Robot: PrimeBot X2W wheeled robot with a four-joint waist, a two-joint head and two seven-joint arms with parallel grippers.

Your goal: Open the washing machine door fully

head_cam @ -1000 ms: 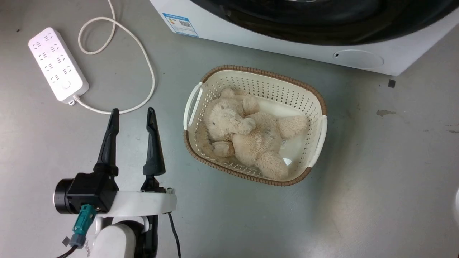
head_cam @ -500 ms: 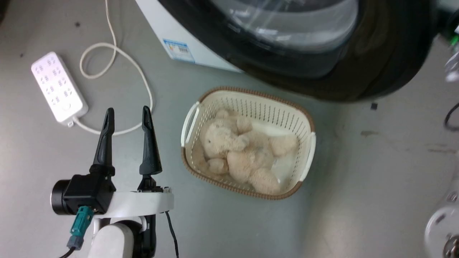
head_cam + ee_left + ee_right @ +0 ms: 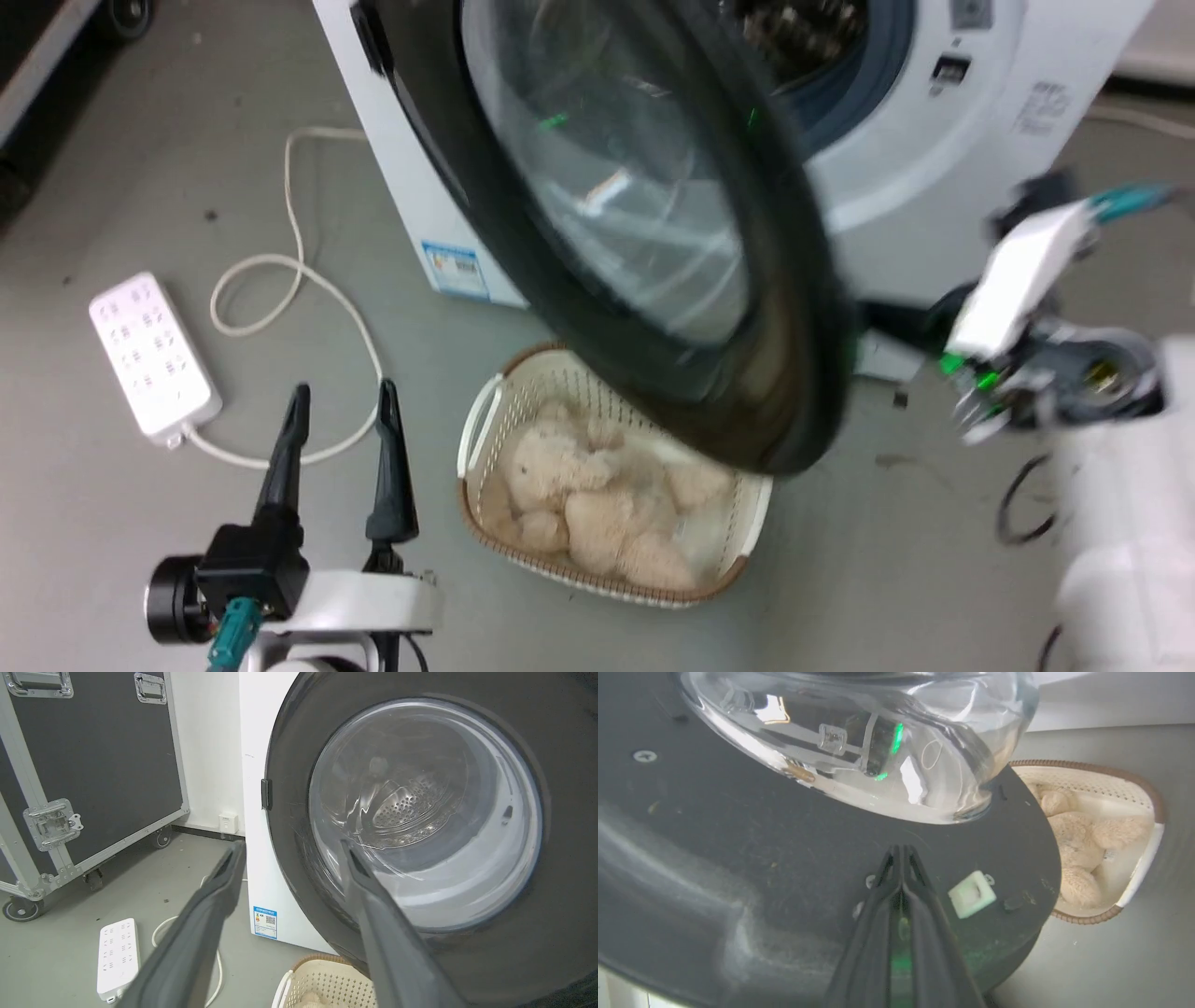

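Up close, the right gripper (image 3: 901, 849) is closed against the washing machine door (image 3: 738, 858); the left gripper (image 3: 343, 386) gapes empty.

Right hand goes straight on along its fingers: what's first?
The right hand, fingers shut, points at the inner face of the large round glossy black washing machine door, just below its bulging clear glass bowl. The tips look close to it; contact is unclear.

The right gripper's (image 3: 901, 858) fingers, pressed together, point at the black inner face of the washing machine door (image 3: 738, 826), below its glass bowl (image 3: 859, 742), beside a basket (image 3: 1139, 882) holding a plush toy (image 3: 1078, 835).
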